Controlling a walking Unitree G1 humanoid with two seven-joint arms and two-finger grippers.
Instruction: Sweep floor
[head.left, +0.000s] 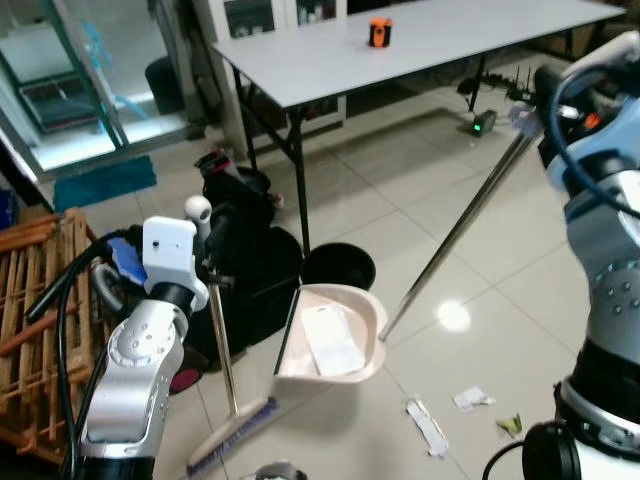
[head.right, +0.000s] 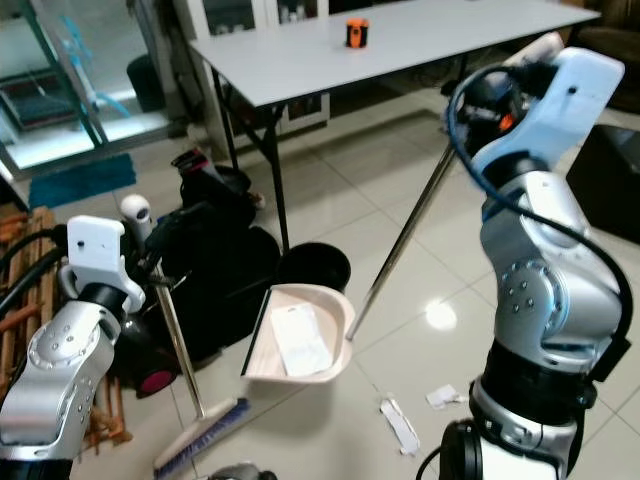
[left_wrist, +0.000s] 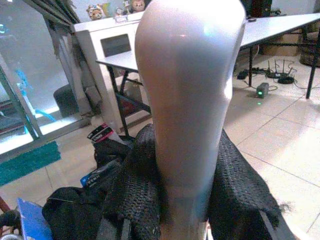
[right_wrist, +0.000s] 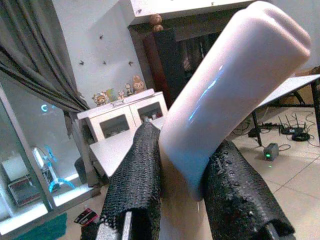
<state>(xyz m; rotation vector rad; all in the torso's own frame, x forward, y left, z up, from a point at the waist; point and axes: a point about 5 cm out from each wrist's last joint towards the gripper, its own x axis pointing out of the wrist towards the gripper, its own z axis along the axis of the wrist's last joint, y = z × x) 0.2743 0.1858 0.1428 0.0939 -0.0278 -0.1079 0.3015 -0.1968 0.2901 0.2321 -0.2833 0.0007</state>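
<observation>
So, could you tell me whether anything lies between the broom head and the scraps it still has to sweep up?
Nothing visible does. From the broom to the paper scraps there is only bare tile floor; the dustpan sits farther back, off that path.

paper (head.left: 332, 338) in dustpan (head.left: 372, 312), broom (head.left: 232, 436) left
</observation>
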